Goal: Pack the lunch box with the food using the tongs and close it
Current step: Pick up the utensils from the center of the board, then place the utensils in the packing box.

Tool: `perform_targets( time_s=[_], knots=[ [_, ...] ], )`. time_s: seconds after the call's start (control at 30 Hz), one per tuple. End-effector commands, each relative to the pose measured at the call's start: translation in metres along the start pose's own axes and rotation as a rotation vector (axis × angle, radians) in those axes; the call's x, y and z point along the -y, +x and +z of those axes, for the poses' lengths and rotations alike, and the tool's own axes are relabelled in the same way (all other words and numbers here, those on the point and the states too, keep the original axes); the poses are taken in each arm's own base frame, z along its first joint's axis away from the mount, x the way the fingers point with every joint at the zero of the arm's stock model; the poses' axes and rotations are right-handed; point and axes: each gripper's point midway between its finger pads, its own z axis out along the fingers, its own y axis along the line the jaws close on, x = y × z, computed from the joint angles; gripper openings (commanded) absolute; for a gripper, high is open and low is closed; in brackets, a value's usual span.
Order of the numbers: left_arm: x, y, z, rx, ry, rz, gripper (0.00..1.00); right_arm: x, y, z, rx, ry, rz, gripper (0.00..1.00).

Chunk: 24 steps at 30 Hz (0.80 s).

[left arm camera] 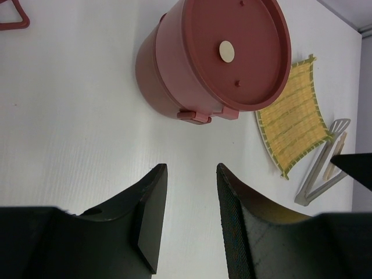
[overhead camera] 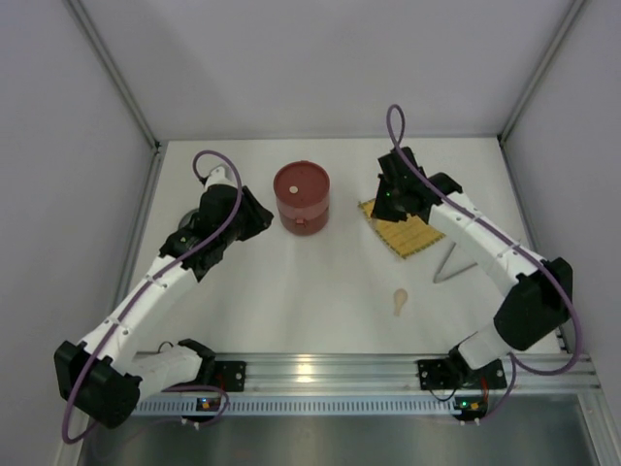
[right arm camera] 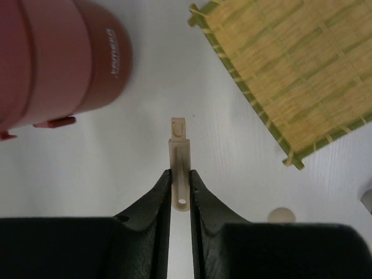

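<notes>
The dark-red lunch box point(overhead camera: 302, 197) stands stacked at the back middle of the table with its lid point(left arm camera: 235, 49) on. No food shows in any view. The silver tongs point(overhead camera: 454, 264) lie on the table right of the yellow mat point(overhead camera: 403, 231). They also show at the right edge of the left wrist view as tongs point(left arm camera: 317, 180). My left gripper point(left arm camera: 192, 168) stands open over bare table, just left of the lunch box, with nothing between its fingers. My right gripper point(right arm camera: 180, 171) is shut on a small beige stick point(right arm camera: 179, 151), between the lunch box point(right arm camera: 64, 64) and the mat point(right arm camera: 290, 75).
A beige spoon-like piece point(overhead camera: 399, 301) lies near the front middle of the table. A dark-red triangular piece point(left arm camera: 13, 17) lies at the far left. White walls close the table in at the back and on both sides.
</notes>
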Motion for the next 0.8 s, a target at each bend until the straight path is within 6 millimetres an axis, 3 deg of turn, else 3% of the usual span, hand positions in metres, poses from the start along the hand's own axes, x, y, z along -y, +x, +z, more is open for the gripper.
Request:
perform_targets(
  time_s=[0.0,0.07,0.13,0.17,0.2,0.27,0.3,0.43,0.57,0.77],
  knots=[
    [0.015,-0.018,-0.001,0.054,0.043,-0.009,0.45,-0.045,-0.023,-0.003,0.018,-0.069,-0.05,0.01],
    [0.014,-0.017,0.0,0.051,0.04,-0.008,0.45,-0.062,-0.029,-0.002,0.012,-0.096,-0.062,0.01],
    [0.014,-0.017,0.0,0.052,0.037,-0.007,0.45,-0.085,-0.047,0.001,0.03,-0.128,-0.063,0.01],
    [0.014,-0.018,0.001,0.053,0.038,-0.007,0.45,-0.102,-0.06,-0.007,0.052,-0.169,-0.065,0.01],
    [0.014,-0.017,0.002,0.052,0.037,-0.005,0.45,-0.108,-0.059,0.008,0.029,-0.163,-0.069,0.01],
    [0.014,-0.016,0.002,0.049,0.038,-0.004,0.45,-0.132,-0.075,0.001,0.048,-0.212,-0.069,0.01],
    [0.014,-0.017,0.003,0.053,0.038,-0.005,0.45,-0.137,-0.073,0.016,0.028,-0.205,-0.075,0.01],
    [0.014,-0.015,0.006,0.044,0.034,-0.002,0.45,-0.171,-0.085,0.029,0.03,-0.268,-0.072,0.02],
    [0.013,-0.015,0.006,0.045,0.03,0.002,0.45,-0.196,-0.081,0.053,0.001,-0.334,-0.064,0.02],
    [0.011,-0.015,0.006,0.043,0.022,0.01,0.45,-0.198,-0.06,0.075,-0.044,-0.316,-0.07,0.02]
  ],
)
